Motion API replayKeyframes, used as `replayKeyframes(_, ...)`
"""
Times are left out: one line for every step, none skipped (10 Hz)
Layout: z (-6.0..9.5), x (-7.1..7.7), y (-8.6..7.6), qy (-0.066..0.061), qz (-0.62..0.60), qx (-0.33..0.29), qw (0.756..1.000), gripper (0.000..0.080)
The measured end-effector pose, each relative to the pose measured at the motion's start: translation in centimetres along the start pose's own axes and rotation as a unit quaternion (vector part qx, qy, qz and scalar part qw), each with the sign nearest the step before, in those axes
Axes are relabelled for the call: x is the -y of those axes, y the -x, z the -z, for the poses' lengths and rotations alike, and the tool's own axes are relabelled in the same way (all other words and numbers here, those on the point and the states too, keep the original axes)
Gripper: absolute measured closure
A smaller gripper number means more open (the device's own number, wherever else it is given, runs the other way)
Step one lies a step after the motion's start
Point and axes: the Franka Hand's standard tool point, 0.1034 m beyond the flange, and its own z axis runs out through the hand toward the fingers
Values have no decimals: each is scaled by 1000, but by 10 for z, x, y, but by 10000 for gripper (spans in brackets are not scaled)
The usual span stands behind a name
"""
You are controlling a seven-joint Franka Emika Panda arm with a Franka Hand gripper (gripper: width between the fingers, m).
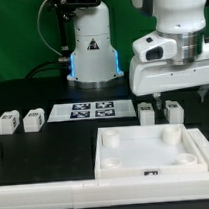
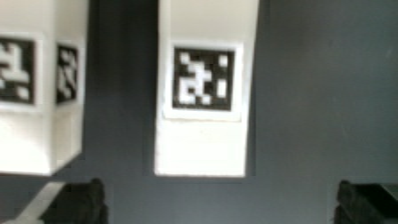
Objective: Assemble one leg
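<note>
The bench (image 1: 35, 147) is black, set against a green backdrop (image 1: 13, 38). On it the leg (image 2: 199, 140) is white with a black-and-white square tag, and the neighbouring leg (image 2: 36, 120) matches. The tray (image 1: 104, 163) is white with a black-and-white tag on its front. The marker board (image 1: 91, 110) is white with black-and-white tags. The end effector (image 2: 222, 203) has black fingers (image 2: 79, 200).

Leg (image 1: 173, 111) just behind tray (image 1: 122, 170)

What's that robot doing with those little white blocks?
The robot's pincer hangs open over one little white leg and hasn't grabbed it yet. Another leg stands right beside it. Two more legs wait on the exterior view's left. The big white tray lies in front, and its round corner sockets look empty.
</note>
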Motion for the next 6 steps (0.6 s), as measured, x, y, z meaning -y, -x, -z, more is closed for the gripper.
replayKeyframes(-3, 4, 3, 4, -14, 36, 999, 150)
replayKeyframes(-3, 7, 11, 9, -12, 95, 995, 150)
replayKeyframes(-4, 8, 8, 9, -13, 124, 992, 150)
replayKeyframes(-6, 7, 12, 11, -12, 173, 985, 150)
replayKeyframes(-9, 5, 13, 11, -13, 210, 978, 150)
replayKeyframes(-12, 2, 18, 11, -13, 266, 964, 150)
